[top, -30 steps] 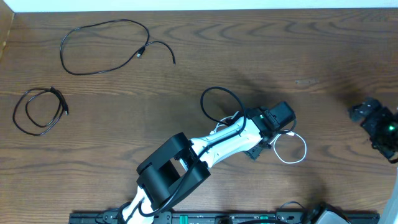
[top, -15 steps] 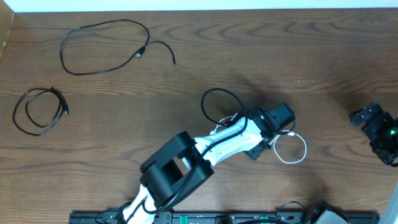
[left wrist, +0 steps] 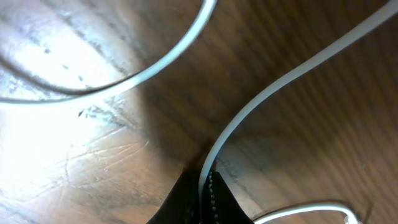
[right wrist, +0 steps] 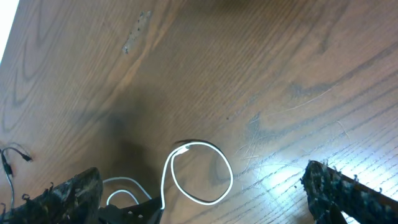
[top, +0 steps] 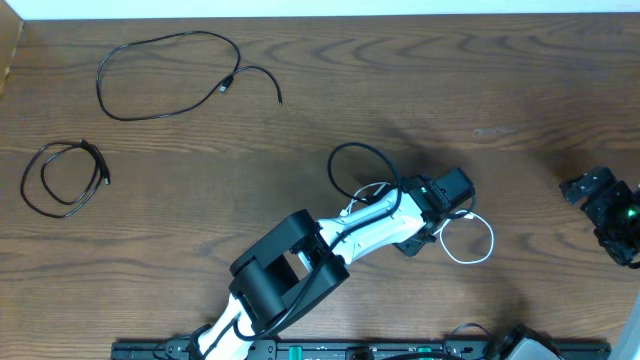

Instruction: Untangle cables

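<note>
the left pincer is clamped shut on the white cable, which rises out of its dark toothed tips and curves away over the wooden table. from above, the cord's loop lies just right of this pincer. the right pincer is well apart to the right, fingers spread wide and gripping nothing. far to the left pincer's left lie a long black cable and a coiled black cable. plug markings are too small to read.
</note>
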{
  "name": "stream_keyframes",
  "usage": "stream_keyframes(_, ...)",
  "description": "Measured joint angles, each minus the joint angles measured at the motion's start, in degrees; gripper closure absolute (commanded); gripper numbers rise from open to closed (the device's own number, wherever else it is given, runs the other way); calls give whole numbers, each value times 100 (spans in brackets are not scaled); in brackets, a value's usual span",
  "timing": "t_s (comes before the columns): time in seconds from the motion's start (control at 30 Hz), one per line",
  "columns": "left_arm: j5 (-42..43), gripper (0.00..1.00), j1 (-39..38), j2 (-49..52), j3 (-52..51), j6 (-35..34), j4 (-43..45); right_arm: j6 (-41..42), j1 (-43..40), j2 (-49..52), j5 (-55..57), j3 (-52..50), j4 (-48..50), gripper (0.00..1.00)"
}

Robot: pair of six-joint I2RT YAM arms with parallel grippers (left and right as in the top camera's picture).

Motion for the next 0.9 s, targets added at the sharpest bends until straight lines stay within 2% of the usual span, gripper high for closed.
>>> stream_keyframes(0.17,-13,93,247,-343,-90,905,-35,0,0,0,0,0,-2,1)
stream_keyframes(0.53,-55,93,1178,-3536,-129,3877,-33,0,0,0,0,0,-2,1)
stream_keyframes(0.9,-103,93,3217,-5460,-129,5158,-79,0,-2,0,0,-2,-2,1)
